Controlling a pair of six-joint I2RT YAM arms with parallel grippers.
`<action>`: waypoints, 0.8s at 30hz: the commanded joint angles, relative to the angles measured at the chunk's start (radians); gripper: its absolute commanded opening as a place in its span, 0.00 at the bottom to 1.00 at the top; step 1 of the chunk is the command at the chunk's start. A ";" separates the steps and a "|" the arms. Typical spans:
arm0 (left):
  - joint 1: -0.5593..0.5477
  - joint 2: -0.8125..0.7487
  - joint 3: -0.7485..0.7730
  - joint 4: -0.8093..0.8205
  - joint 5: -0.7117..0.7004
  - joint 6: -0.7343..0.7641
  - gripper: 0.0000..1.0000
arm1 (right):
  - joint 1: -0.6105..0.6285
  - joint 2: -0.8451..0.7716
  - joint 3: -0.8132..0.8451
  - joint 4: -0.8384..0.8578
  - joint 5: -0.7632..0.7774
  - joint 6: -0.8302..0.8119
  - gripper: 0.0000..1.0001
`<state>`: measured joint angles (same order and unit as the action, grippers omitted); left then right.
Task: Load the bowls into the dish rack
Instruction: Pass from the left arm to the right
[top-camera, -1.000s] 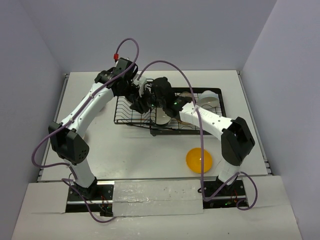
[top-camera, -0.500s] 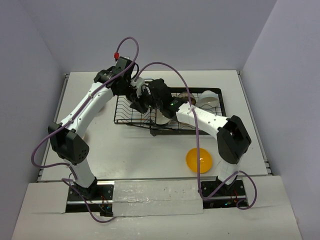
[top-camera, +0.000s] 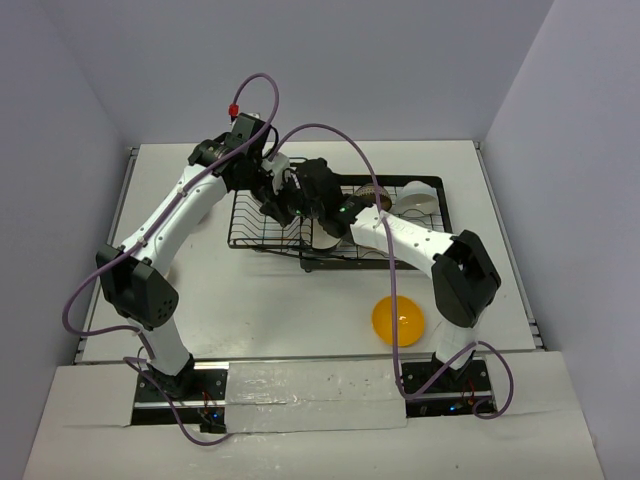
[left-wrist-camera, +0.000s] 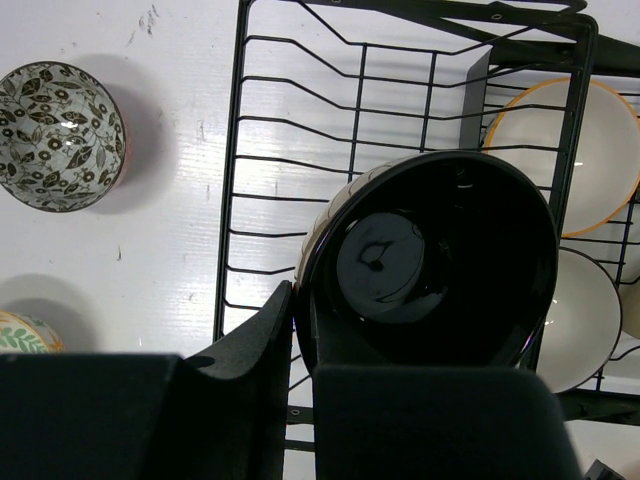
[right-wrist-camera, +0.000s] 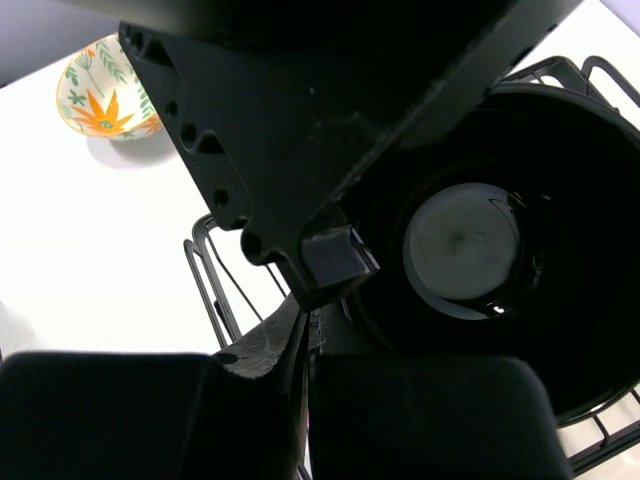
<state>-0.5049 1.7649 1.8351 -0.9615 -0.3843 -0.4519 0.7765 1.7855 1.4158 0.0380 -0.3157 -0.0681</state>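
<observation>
A glossy black bowl (left-wrist-camera: 440, 270) (right-wrist-camera: 480, 250) hangs tilted over the flat tray section of the black wire dish rack (left-wrist-camera: 300, 130) (top-camera: 245, 225). My left gripper (left-wrist-camera: 296, 300) (top-camera: 272, 198) is shut on its rim. My right gripper (right-wrist-camera: 312, 320) (top-camera: 302, 200) is shut and empty by the same rim, close beside the left one. In the rack's basket section stand a cream bowl with an orange rim (left-wrist-camera: 580, 150) and a white bowl (left-wrist-camera: 585, 320). A bright orange-yellow bowl (top-camera: 399, 320) sits on the table near the right arm's base.
A dark leaf-patterned bowl (left-wrist-camera: 60, 135) and a floral bowl (left-wrist-camera: 25, 330) (right-wrist-camera: 105, 90) sit on the table left of the rack. Both arms cross above the rack's left half. Purple cables loop over the arms.
My right gripper has shut beside the black bowl's rim, and its arm has edged left toward the left gripper. The left gripper has kept its hold.
</observation>
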 joint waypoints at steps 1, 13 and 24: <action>0.000 -0.021 0.047 0.041 -0.019 0.024 0.00 | 0.001 -0.011 -0.006 0.077 0.041 0.010 0.00; 0.002 -0.008 0.030 0.050 0.004 0.019 0.00 | -0.016 -0.104 -0.123 0.161 -0.016 0.033 0.00; 0.002 -0.012 0.030 0.035 0.012 0.022 0.00 | -0.017 -0.132 -0.140 0.180 -0.031 0.016 0.39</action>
<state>-0.5030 1.7653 1.8351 -0.9550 -0.3851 -0.4377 0.7662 1.7172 1.2854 0.1322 -0.3393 -0.0475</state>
